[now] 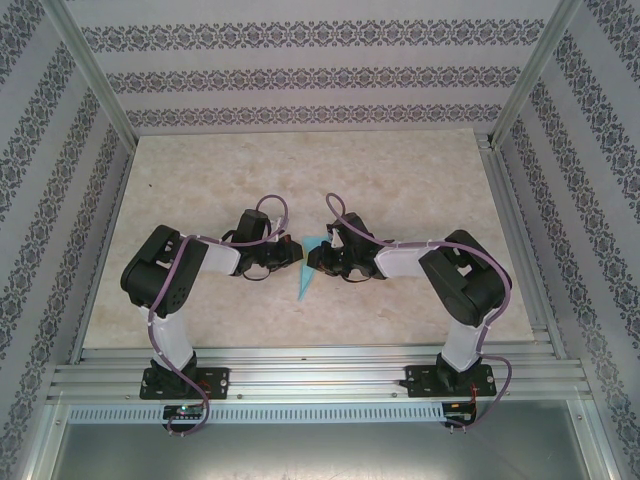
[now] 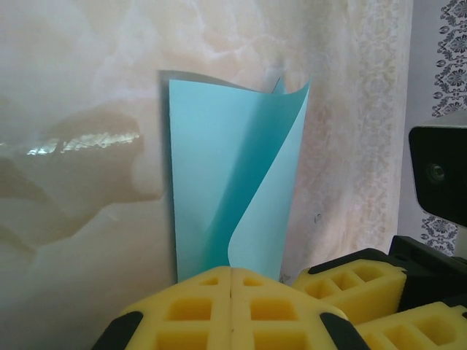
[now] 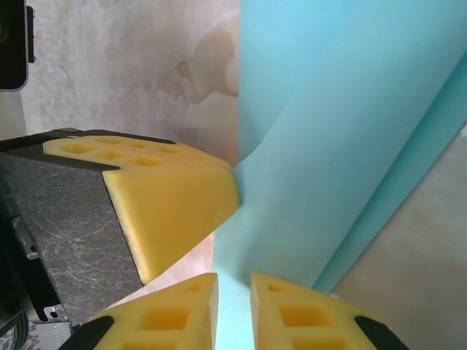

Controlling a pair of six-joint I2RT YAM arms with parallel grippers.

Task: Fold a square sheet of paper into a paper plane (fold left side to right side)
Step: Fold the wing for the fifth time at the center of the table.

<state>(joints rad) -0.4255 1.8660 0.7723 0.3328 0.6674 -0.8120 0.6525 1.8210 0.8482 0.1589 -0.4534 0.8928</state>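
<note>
Left gripper [image 2: 230, 292], yellow pads pressed together on the near edge of the square sheet of paper [image 2: 233, 182]; right gripper [image 3: 233, 292], pads slightly parted, reaching for the same sheet [image 3: 343, 146] from the opposite side, apparently to hold one flap raised for the left-to-right fold; the paper lies between both grippers on the marble table [image 1: 400, 170]; the overhead view shows a narrow blue wedge [image 1: 308, 270]; the left wrist view reveals a curled flap.

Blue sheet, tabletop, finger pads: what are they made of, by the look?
Blue sheet: thin matte paper; it curls and stands in a soft fold. Tabletop: glossy beige marble-look surface, likely laminate or vinyl, with veined pattern and a light glare. Fingers of the left gripper and the right gripper: yellow foam or soft rubber, matte, with moulded square pockets.
</note>
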